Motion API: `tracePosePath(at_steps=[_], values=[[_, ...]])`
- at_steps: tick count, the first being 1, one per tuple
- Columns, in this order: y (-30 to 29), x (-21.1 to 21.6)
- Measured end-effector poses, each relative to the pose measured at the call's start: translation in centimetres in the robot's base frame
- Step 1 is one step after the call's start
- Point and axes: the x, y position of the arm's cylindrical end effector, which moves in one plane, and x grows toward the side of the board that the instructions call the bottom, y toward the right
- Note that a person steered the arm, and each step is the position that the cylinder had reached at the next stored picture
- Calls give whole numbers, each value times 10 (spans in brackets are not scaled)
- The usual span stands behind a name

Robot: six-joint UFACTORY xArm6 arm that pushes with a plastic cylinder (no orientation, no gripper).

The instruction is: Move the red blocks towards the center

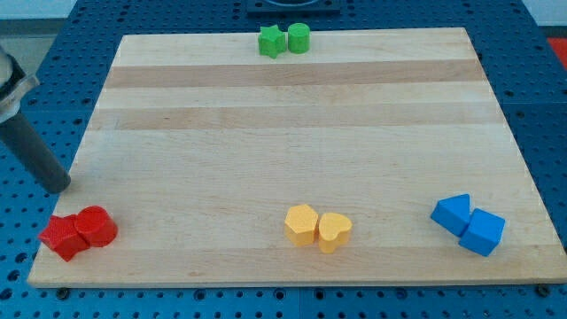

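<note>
Two red blocks sit touching at the board's bottom left corner: a red star-like block [61, 236] at the very edge and a red cylinder [96, 226] just to its right. My tip [59, 186] is at the view's left, right at the board's left edge, a little above the red blocks and apart from them. The rod slants up towards the view's top left.
A green star block [271, 41] and a green cylinder [299, 38] touch at the board's top edge. A yellow hexagon block [301, 224] and a yellow heart block [334, 231] touch at bottom centre. Two blue blocks [468, 224] touch at bottom right. The wooden board [292, 133] lies on a blue perforated table.
</note>
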Motion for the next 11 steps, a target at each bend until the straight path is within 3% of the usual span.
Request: tracePosePath(at_steps=[1,4,5,7,10,11], values=[[0,58],[4,105],[16,104],[16,61],[103,56],[117,32]])
